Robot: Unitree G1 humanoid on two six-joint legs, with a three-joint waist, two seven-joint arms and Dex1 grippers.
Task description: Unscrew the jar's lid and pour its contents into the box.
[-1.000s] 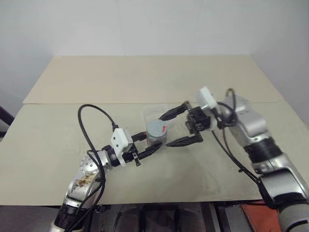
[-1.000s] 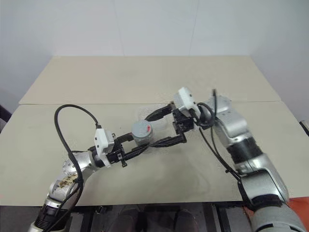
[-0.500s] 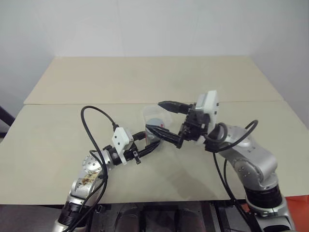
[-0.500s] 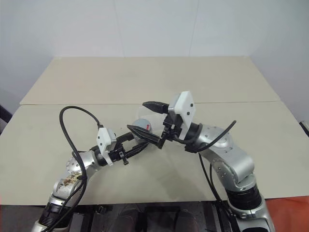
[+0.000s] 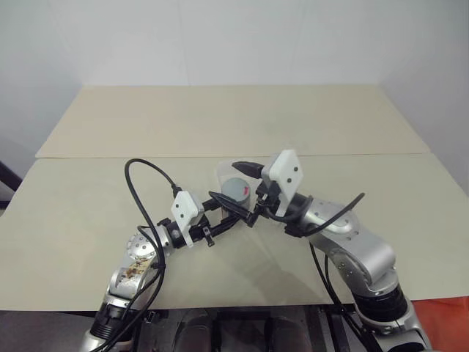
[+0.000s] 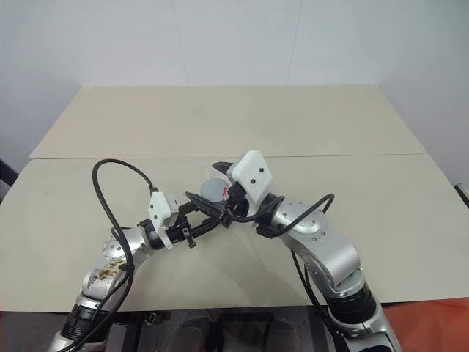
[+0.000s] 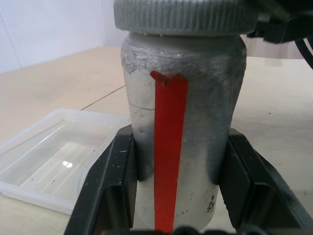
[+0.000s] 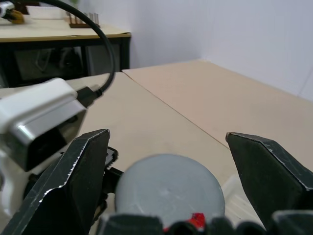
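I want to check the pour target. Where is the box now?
In the left wrist view the box lies on the table just beside the jar, which the left gripper holds; its inside looks empty.

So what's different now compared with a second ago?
The right gripper has swung in from the right side of the jar and turned, so its open fingers now straddle the lid without gripping it. The left gripper stays shut on the jar's body, holding it upright above the table, and the clear box lies where it was.
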